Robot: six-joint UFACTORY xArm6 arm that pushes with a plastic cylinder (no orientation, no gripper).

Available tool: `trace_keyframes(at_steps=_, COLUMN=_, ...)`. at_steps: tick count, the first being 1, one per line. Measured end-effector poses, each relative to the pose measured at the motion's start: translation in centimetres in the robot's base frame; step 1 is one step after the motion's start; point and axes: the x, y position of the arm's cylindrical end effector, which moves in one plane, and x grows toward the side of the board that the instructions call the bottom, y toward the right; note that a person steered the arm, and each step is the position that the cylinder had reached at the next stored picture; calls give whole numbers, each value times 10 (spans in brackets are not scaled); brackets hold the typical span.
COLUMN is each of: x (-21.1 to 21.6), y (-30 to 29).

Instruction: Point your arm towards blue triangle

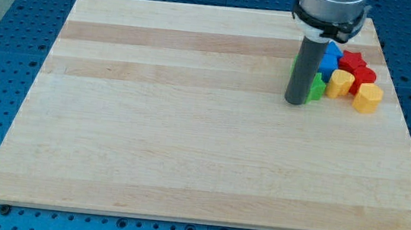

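Note:
My tip point(296, 102) rests on the wooden board point(189, 128) at the left edge of a tight cluster of blocks in the view's upper right. The blue triangle point(336, 48) is at the top of the cluster, up and to the right of the tip, partly hidden by the rod. A second blue block point(328, 64) sits just below it. A green block point(317, 88) touches the rod's right side near the tip.
A yellow block point(339, 83), a red star point(353, 61), a red block point(365, 77) and another yellow block point(368, 98) fill the cluster's right side, close to the board's right edge. Blue perforated table surrounds the board.

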Motion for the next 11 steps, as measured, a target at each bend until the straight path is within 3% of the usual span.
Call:
trace_keyframes(at_steps=3, x=-8, y=14)
trace_keyframes(at_steps=6, x=35, y=15)
trace_keyframes(at_steps=9, x=32, y=-37)
trace_keyframes(at_steps=10, x=12, y=-62)
trace_keyframes(at_steps=11, x=-37, y=-106)
